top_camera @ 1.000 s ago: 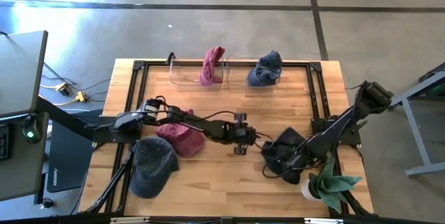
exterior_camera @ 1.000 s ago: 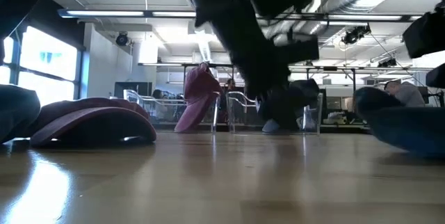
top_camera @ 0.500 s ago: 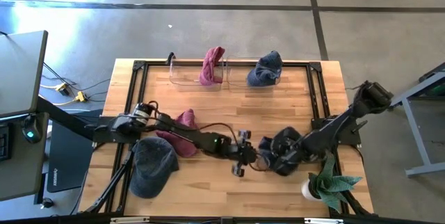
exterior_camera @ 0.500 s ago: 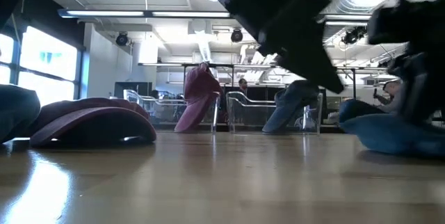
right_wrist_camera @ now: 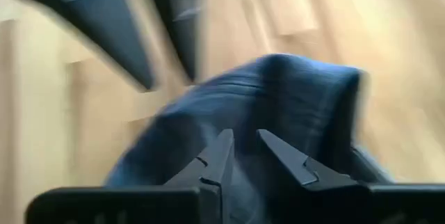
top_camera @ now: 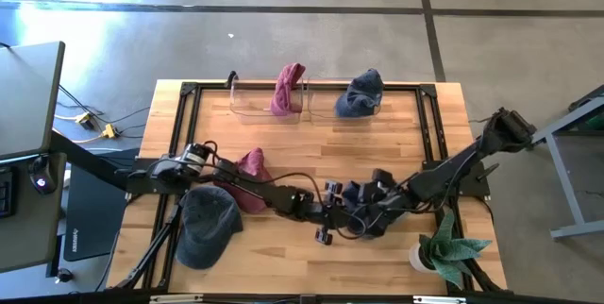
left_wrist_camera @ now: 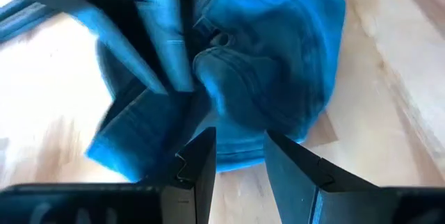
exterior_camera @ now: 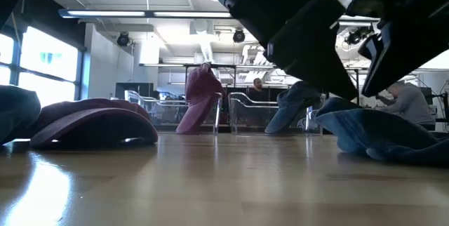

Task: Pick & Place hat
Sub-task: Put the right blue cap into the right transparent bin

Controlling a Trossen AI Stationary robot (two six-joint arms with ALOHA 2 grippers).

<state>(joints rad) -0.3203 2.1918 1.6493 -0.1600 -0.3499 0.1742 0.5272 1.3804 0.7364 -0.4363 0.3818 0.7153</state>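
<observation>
A dark blue hat (top_camera: 363, 200) (left_wrist_camera: 278, 64) lies on the wooden table near the middle, toward the near edge. My right gripper (top_camera: 373, 202) (right_wrist_camera: 245, 140) reaches it from the table's right and is closing on it. My left gripper (top_camera: 340, 214) (left_wrist_camera: 240, 158) comes from the left. It stands open just short of the hat's near rim, with nothing between its fingers. A maroon hat (top_camera: 249, 167) and a grey-blue hat (top_camera: 208, 227) rest crown up on the table's left part, beside my left arm. My right gripper does not yet hold the blue hat's crown (right_wrist_camera: 243, 123) between its two fingers. It comes slanting down from the table's right. The hat (exterior_camera: 330, 110) lies on the table.
Two clear bins (top_camera: 253, 106) (top_camera: 326, 106) stand at the far edge. A maroon hat (top_camera: 288, 87) hangs over one and a blue hat (top_camera: 360, 92) over the other. A potted plant (top_camera: 444, 247) stands at the near right corner. People sit in the room behind.
My left gripper has swung toward the near edge and right, up to the blue hat. My right gripper has gone toward the table's left. The blue hat has slid left with it, and it still lies on the table.
</observation>
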